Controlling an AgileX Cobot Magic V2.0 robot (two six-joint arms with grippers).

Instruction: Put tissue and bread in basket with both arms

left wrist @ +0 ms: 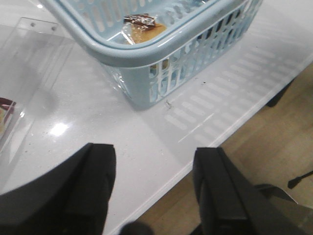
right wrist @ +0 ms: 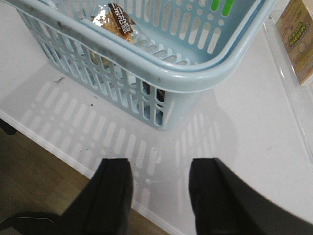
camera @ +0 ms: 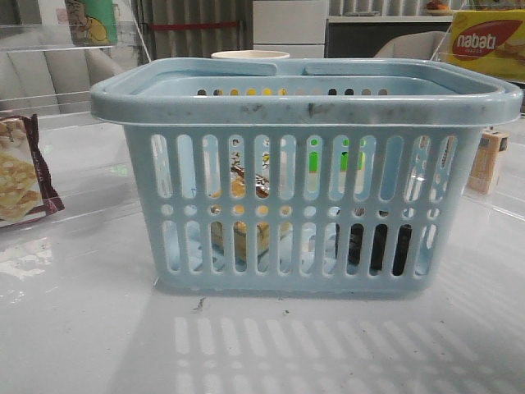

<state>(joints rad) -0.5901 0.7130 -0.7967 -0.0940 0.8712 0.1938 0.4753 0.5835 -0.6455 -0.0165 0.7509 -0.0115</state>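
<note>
Glossy white counter (camera: 74, 328), lightly specked with dirt, slot-shaped light patches thrown across it near the basket; wood-tone floor shows past its edge in both wrist views. Far left, a maroon-edged cracker packet (camera: 23, 168) lies on the counter beside clear acrylic panels. Behind, grey curtain and white cabinet fronts. Centre: basket (camera: 308, 98), light blue, vertical slots over a row of round holes, thick scuffed rim, handles folded down. Inside, left of middle, the bread (camera: 246, 185), a clear packet, golden-brown, dark printed label, leaning against the near wall. Right of it, low on the basket floor, the tissue (camera: 373, 246), seen through the slots only as a dark block. A pale cup rim (camera: 250, 55) shows behind the basket. Far right, a small tan box (camera: 490, 160) and, higher, a yellow Nabati box (camera: 488, 41). Left gripper (left wrist: 154, 188) hangs clear of the basket, jaws apart, holding nothing. Right gripper (right wrist: 161, 196) likewise, jaws spread, nothing between them.
</note>
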